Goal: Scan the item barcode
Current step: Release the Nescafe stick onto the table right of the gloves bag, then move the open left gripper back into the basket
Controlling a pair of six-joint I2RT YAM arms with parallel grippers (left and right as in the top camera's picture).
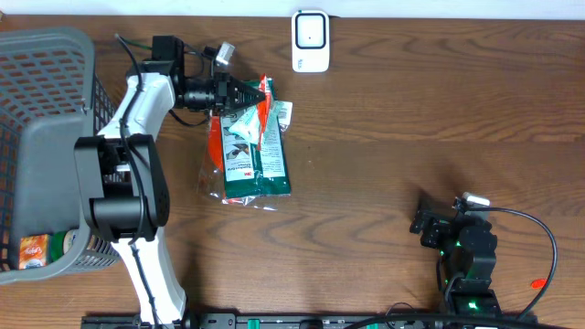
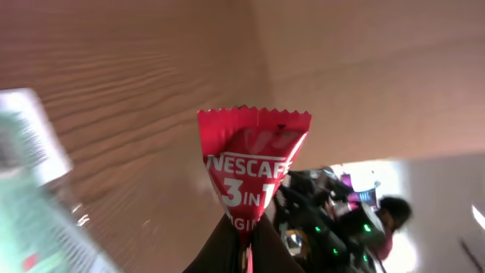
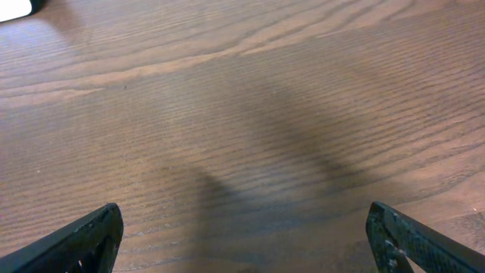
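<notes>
left tool (image 1: pixel 257 92) is clamping the Nescafe sachet (image 2: pixel 254 163) by one end near the scanner (image 1: pixel 310 40), likely keeping its print exposed; right tool (image 3: pixel 246 235) is idling wide open.

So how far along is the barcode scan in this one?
Done: the left gripper is shut on the red Nescafe sachet, held above the brown wooden table. In hand: the sachet sits short of the white scanner. Left: presenting its barcode to the scanner. The open right gripper holds nothing, and a green-and-orange packet lies on the table.
</notes>
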